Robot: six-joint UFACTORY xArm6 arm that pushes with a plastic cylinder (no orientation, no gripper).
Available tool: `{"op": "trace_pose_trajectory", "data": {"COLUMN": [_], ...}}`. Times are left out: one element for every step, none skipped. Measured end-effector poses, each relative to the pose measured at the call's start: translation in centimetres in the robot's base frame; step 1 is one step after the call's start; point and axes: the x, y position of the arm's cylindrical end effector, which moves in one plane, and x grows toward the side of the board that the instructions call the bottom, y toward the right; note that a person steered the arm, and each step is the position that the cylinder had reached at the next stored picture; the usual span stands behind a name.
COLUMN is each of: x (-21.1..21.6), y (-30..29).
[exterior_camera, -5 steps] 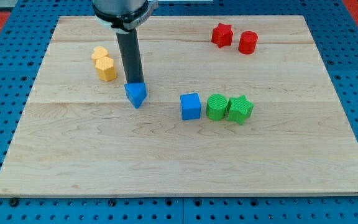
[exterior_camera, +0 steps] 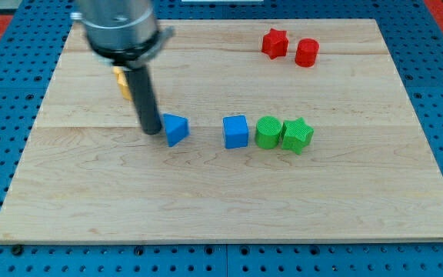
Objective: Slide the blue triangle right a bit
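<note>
My tip (exterior_camera: 151,131) is resting on the wooden board (exterior_camera: 229,200), just at the view's left of the blue triangle (exterior_camera: 175,128), touching it or almost touching it; I cannot tell which. There are no fingers on this arm, only the straight dark rod, so nothing is opening or closing here. The blue triangle is lying a little to the view's left of the board's middle, and I am using it as the landmark for all the rest. To its right, with a clear gap between, the blue cube (exterior_camera: 236,131) is standing, and further right the green cylinder (exterior_camera: 268,131) and the green star (exterior_camera: 297,135) are sitting pressed together in the same row. Far to the upper right of the triangle are the red star (exterior_camera: 274,43) and the red cylinder (exterior_camera: 307,52). To its upper left a yellow block (exterior_camera: 124,83) is hiding mostly behind the rod, so its shape is not clear. In my judgement the tip is standing on the correct side for pushing right, and a short push is perhaps remaining, stopping well before the blue cube.
</note>
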Motion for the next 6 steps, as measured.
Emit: {"op": "trace_pose_trajectory", "data": {"x": [0.0, 0.0, 0.6, 1.8, 1.7, -4.2], "y": [1.1, 1.1, 0.6, 1.3, -1.2, -2.5]}}
